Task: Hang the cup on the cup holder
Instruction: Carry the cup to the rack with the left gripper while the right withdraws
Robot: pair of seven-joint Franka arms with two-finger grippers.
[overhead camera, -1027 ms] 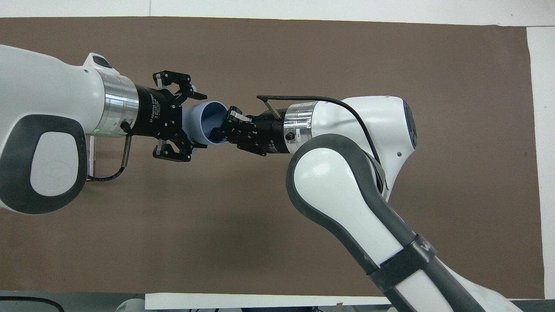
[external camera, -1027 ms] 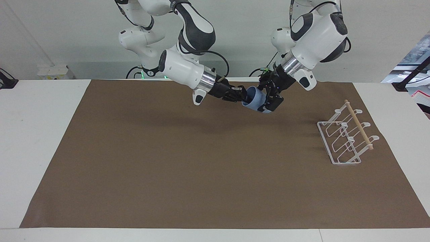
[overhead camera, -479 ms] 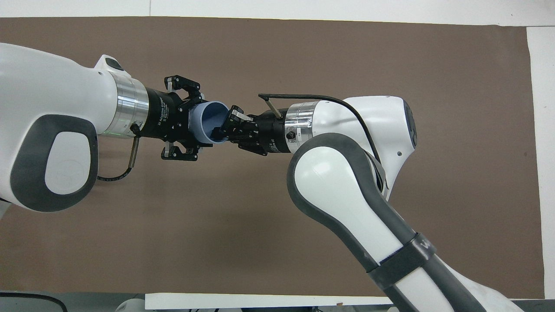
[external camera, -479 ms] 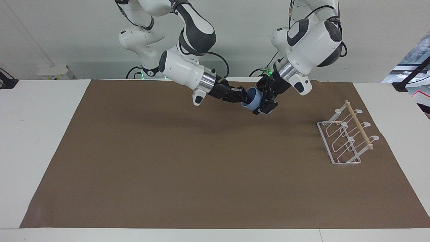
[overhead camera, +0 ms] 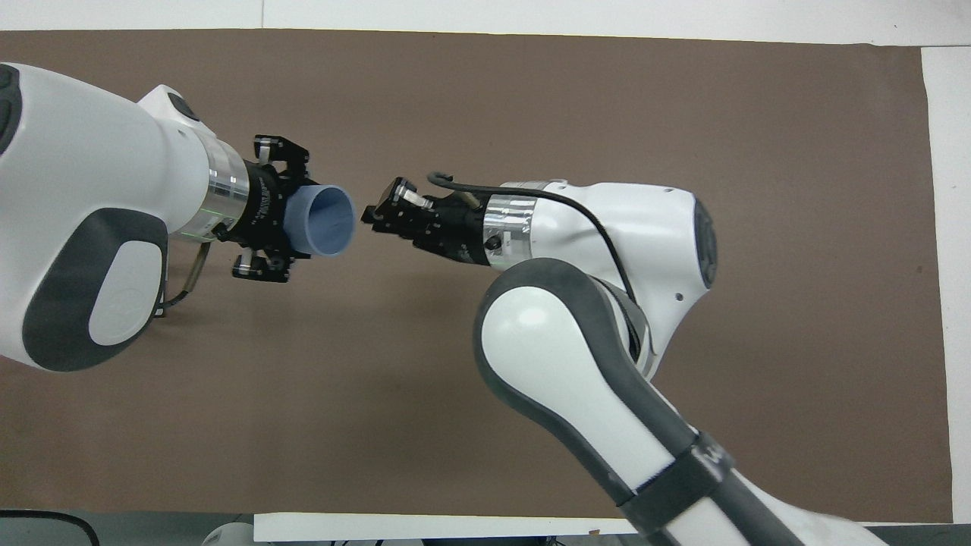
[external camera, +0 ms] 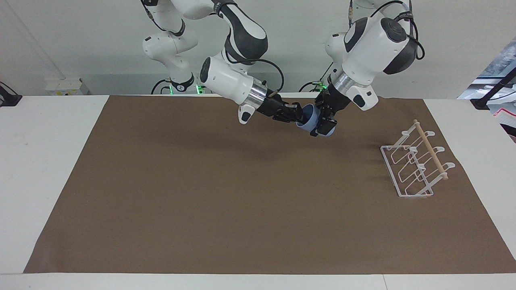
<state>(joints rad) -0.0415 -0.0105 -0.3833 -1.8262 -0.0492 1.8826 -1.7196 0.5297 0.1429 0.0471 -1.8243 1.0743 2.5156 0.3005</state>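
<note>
The light-blue cup point(external camera: 308, 120) is held on its side in the air over the brown mat, its mouth toward the right arm's end. My left gripper point(external camera: 321, 124) is shut on the cup's base end; in the overhead view the left gripper point(overhead camera: 294, 216) clasps the cup point(overhead camera: 326, 222) from both sides. My right gripper point(external camera: 297, 117) is nearly shut, just off the cup's mouth, and a small gap shows between the right gripper point(overhead camera: 377, 210) and the rim. The white wire cup holder point(external camera: 415, 165) with its wooden dowel stands on the mat toward the left arm's end; it is hidden in the overhead view.
A brown mat point(external camera: 225, 201) covers most of the white table point(external camera: 48, 133). Both arms reach over the part of the mat nearest the robots.
My right gripper has let go of the cup's rim and is now clear of its mouth. My left gripper has closed on the cup and carried it slightly toward the left arm's end.
</note>
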